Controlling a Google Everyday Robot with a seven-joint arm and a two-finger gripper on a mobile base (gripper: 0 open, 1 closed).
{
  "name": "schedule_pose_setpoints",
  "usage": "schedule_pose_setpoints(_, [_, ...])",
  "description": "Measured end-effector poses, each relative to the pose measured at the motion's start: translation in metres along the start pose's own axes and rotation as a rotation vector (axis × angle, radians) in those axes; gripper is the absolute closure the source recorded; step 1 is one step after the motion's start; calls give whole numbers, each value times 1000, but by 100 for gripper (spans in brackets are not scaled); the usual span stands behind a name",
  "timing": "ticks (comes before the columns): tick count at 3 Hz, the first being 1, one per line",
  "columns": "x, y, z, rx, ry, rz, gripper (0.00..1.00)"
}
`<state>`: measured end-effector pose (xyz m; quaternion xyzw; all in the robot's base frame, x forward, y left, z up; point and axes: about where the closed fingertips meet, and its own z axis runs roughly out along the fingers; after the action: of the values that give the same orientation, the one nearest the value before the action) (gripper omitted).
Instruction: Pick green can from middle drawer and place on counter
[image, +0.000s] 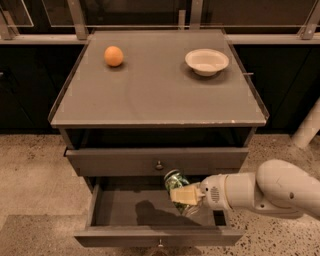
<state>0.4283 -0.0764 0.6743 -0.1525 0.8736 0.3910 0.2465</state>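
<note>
My gripper (185, 196) is shut on the green can (174, 182), with the tan fingers (186, 194) clamped across its lower part. The can is tilted and hangs just above the floor of the open middle drawer (125, 212), right of the drawer's centre and below the top drawer's front. My white arm (260, 192) reaches in from the right. The counter (155, 95) lies above, well apart from the can. Part of the can's lower end is hidden behind the fingers.
An orange ball (113, 55) sits at the counter's back left and a white bowl (206, 61) at its back right. The top drawer (157, 161) is closed, with its knob just above the can. A railing runs behind the cabinet. Speckled floor surrounds it.
</note>
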Motion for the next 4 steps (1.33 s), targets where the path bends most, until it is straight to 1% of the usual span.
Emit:
schedule_pose_setpoints(1, [1, -2, 5, -3, 1, 4, 100])
schedule_pose_setpoints(2, [17, -23, 17, 1, 13, 81, 100])
schedule_pose_setpoints(3, [43, -63, 44, 0, 20, 175, 100])
schedule_pose_setpoints(4, [66, -103, 75, 1, 12, 259, 100])
